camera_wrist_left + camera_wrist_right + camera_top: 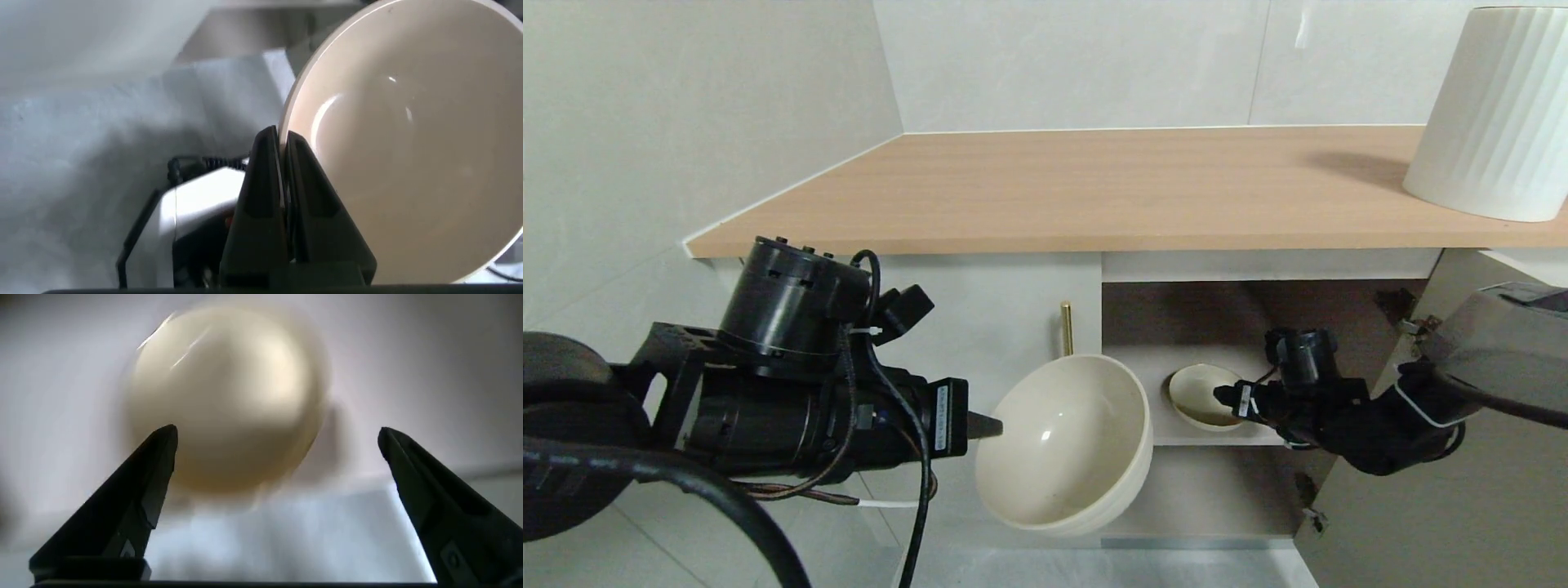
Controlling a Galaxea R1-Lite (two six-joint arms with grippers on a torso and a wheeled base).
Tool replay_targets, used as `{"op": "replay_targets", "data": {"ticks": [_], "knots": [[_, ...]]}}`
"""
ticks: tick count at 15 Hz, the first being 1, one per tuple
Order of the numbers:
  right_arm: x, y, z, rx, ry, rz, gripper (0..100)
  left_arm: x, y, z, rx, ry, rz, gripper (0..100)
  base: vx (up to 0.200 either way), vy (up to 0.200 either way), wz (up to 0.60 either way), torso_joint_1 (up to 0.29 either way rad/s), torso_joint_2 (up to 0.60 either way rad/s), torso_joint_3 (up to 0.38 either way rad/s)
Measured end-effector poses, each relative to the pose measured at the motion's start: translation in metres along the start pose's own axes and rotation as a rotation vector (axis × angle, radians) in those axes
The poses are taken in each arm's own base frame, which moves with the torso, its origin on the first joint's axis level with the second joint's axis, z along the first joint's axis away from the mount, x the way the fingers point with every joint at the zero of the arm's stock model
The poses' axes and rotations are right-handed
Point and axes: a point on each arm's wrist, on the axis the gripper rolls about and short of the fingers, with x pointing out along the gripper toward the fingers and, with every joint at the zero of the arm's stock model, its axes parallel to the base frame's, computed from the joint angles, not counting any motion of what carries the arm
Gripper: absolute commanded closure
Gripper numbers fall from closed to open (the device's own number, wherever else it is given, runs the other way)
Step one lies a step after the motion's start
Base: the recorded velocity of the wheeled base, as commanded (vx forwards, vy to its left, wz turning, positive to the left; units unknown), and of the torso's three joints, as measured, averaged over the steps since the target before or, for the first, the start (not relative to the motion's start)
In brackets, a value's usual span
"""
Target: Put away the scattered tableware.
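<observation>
- Left gripper (988,425) (284,163): clamped on the rim of the large cream bowl (1070,445) (409,147); holds it tilted before the closed cabinet door, beside the brass handle (1066,327).
- Right gripper (1225,398) (278,441): reaches into the open cabinet, fingers spread apart, just before the small cream bowl (1201,396) (229,400).
- Small cream bowl: sits on the cabinet shelf (1217,437), under the wooden counter (1094,188).
- White ribbed container (1494,114): stands at the counter's right end.

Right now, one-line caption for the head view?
Left tool clamps large bowl; open right tool faces small bowl on cabinet shelf.

Small bowl (1205,398) on cabinet shelf (1176,435)
</observation>
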Motion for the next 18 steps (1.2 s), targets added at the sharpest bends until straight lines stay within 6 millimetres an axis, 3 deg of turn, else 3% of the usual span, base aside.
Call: {"op": "replay_targets", "data": {"ticks": [3,6,9,13,18], "knots": [[-0.065,0.015,0.005,-0.105,0.141,0.149,0,0.018,-0.005,-0.008,0.052,0.070,0.045,100,0.000,0.000,0.00,0.000,0.00,0.000],[-0.135,0.032,0.006,-0.213,0.259,0.283,0,0.044,-0.005,-0.019,0.112,0.080,0.213,100,0.000,0.000,0.00,0.000,0.00,0.000],[-0.187,0.046,0.007,-0.292,0.287,0.405,0,0.065,-0.007,-0.031,0.149,0.121,0.279,100,0.000,0.000,0.00,0.000,0.00,0.000],[-0.213,0.061,-0.001,-0.358,0.296,0.484,0,0.071,-0.013,-0.038,0.173,0.146,0.275,100,0.000,0.000,0.00,0.000,0.00,0.000],[-0.205,0.080,-0.019,-0.403,0.326,0.437,0,0.063,-0.026,-0.045,0.209,0.132,0.251,100,0.000,0.000,0.00,0.000,0.00,0.000]]}}
